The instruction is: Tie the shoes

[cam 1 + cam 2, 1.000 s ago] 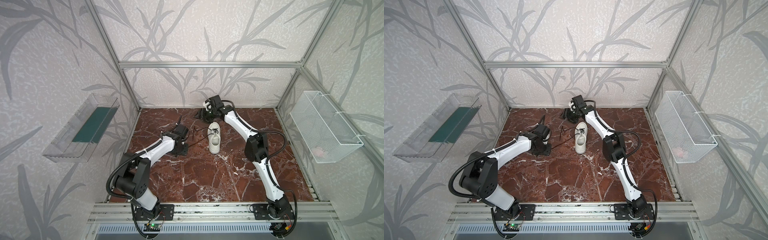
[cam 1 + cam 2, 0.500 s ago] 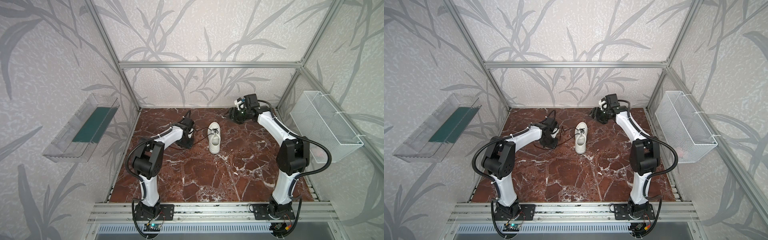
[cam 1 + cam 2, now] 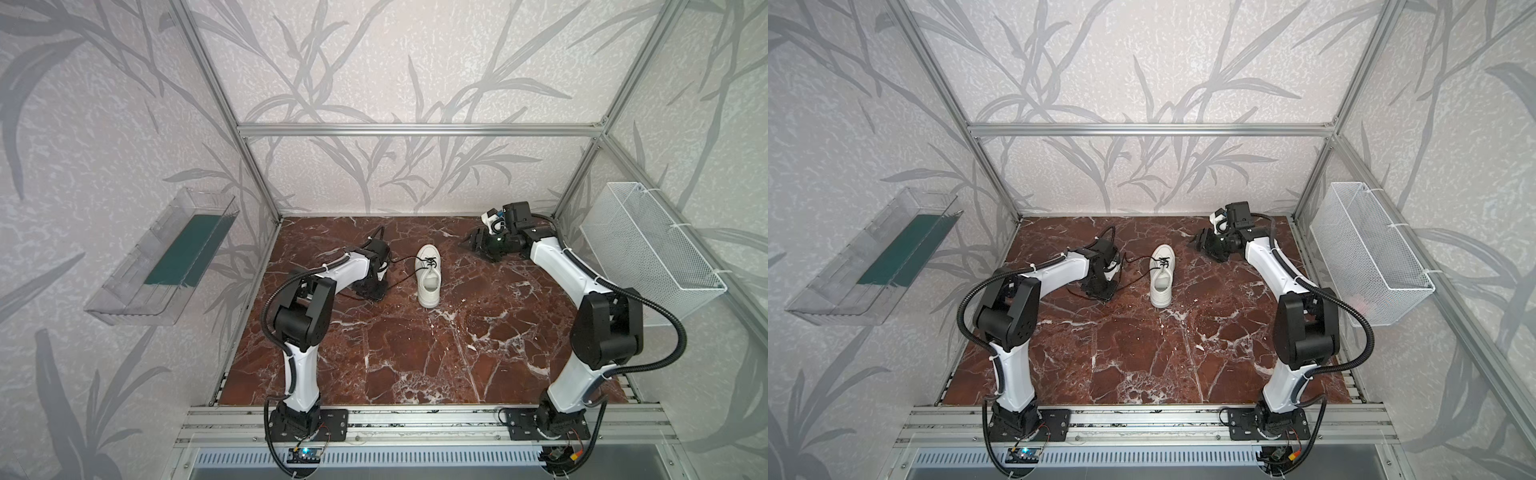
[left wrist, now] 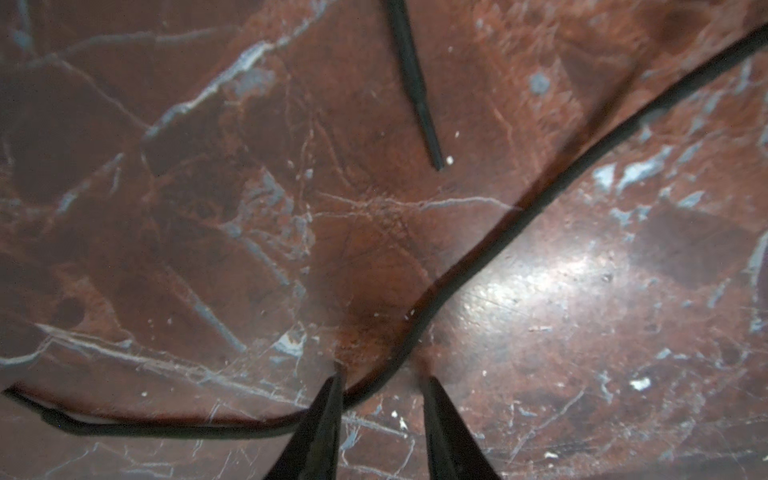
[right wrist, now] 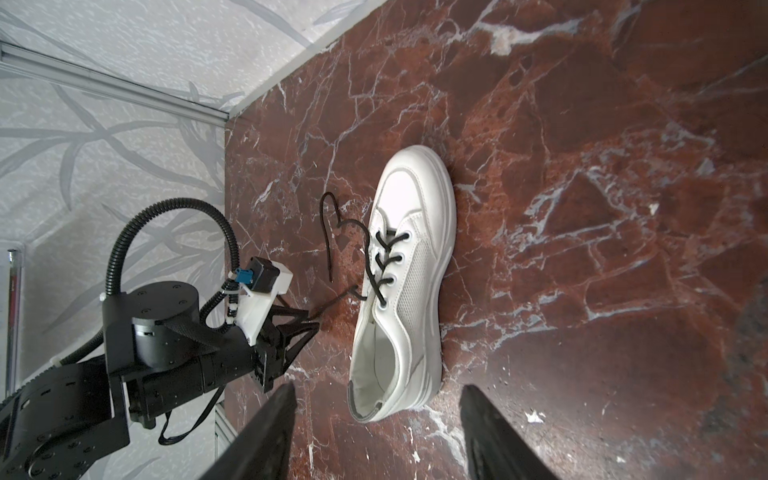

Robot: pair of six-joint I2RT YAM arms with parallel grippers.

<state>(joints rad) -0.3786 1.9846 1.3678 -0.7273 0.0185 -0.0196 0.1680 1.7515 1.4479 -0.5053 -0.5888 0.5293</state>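
One white shoe [image 3: 429, 276] sat mid-worktop [image 3: 415, 357], laces [image 5: 384, 266] untied. Left tool [image 4: 380, 382] straddled a lace end – tips apart, not yet pinching. Right tool [image 5: 376, 415] hung released, well apart.

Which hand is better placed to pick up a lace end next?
Left. The left hand sits low over the marble with a black lace running between its fingers. The right hand is open, off beside the sneaker, holding nothing.

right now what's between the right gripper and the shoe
Only bare marble table, in both top views: the open right gripper hangs apart from the shoe, and no lace reaches that side.
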